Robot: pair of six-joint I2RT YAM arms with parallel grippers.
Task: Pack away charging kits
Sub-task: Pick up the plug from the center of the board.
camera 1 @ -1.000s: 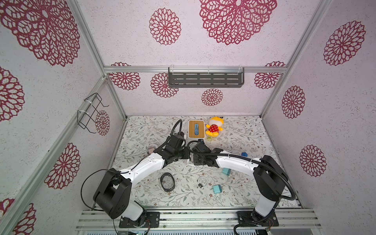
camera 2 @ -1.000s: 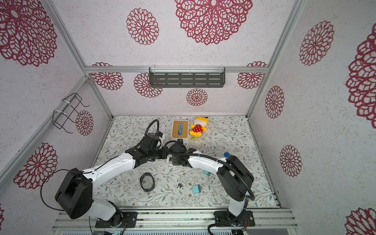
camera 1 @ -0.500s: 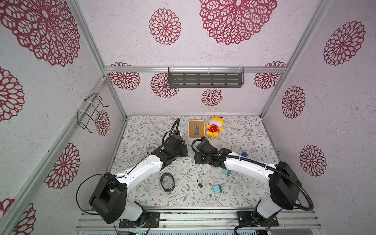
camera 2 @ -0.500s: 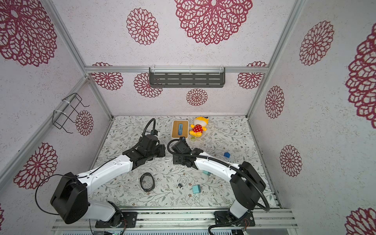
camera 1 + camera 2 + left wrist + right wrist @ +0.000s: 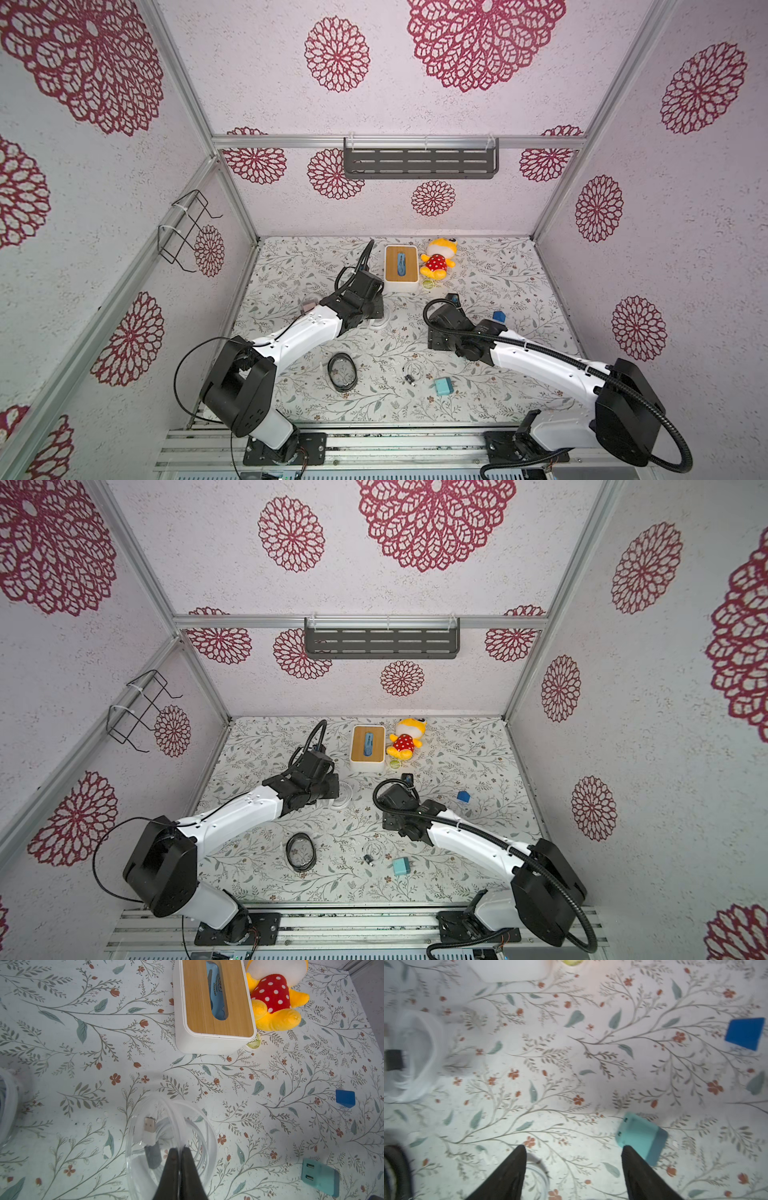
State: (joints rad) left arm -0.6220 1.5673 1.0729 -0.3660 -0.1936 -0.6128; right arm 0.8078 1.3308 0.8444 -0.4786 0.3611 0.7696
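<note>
My left gripper [image 5: 178, 1148] is shut on the rim of a clear bag [image 5: 172, 1126] holding a coiled white cable with a USB plug [image 5: 150, 1125]; the bag [image 5: 380, 321] [image 5: 343, 798] hangs from it above the table. My right gripper [image 5: 574, 1151] hangs open and empty above the table. A teal adapter [image 5: 641, 1138] [image 5: 320, 1178] lies by its right fingertip, a thin white coil [image 5: 538, 1174] by the left. Another teal adapter [image 5: 444, 386] [image 5: 401, 866] and a small cable [image 5: 411, 370] lie near the front. A pale pink adapter [image 5: 307, 306] peeks out beside my left arm.
A white box with a wooden lid [image 5: 401, 270] and a yellow plush toy [image 5: 436, 259] stand at the back. A dark blue block [image 5: 498, 316] lies right of my right wrist. A black ring of cable [image 5: 341, 372] lies near the front. A shelf and a wire basket hang on the walls.
The two grippers met at the middle a second ago. My right gripper has opened and drawn away to the right. My left gripper has stayed put, still shut on the bag.
</note>
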